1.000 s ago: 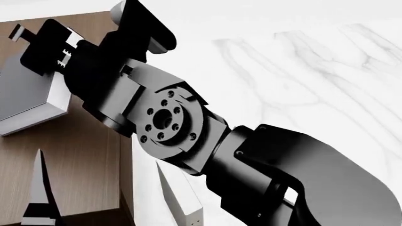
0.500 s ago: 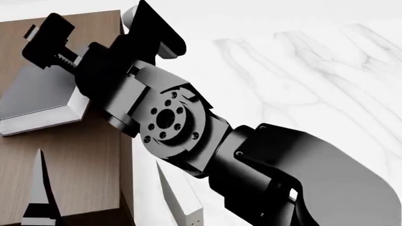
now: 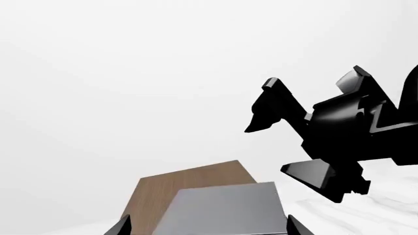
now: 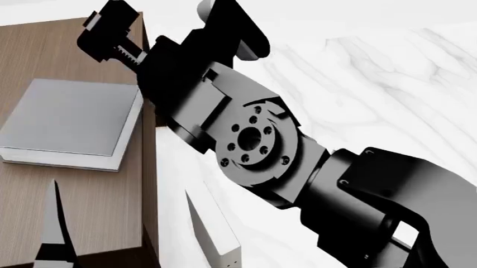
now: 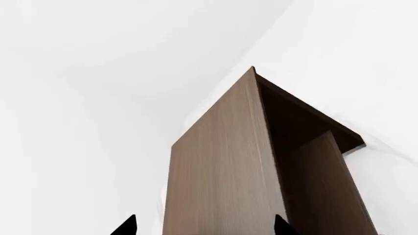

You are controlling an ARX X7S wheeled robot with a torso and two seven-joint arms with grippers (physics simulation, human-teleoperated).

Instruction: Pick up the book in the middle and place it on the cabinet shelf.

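Observation:
The grey book (image 4: 71, 117) with white page edges lies flat on the brown cabinet's top (image 4: 67, 44). My right gripper (image 4: 111, 30) is open and empty, above the cabinet's far right corner and clear of the book. In the right wrist view its tips (image 5: 203, 226) stand wide apart, and beyond them is the cabinet's side (image 5: 216, 171). In the left wrist view the book (image 3: 225, 208) lies on the cabinet top (image 3: 176, 183) ahead of my open left gripper (image 3: 207, 227), whose tips flank it without touching. The right gripper (image 3: 274, 107) hangs beyond.
My right arm (image 4: 253, 139) crosses the middle of the head view above the white marbled floor (image 4: 372, 84). A pale wedge with small dots (image 4: 216, 240) stands by the cabinet's right edge. A pale pointed thing with black bands (image 4: 52, 229) is at the bottom left.
The book was tilted with the right gripper at its upper edge; it now lies flat on the cabinet top. The right gripper has let go and moved up and right.

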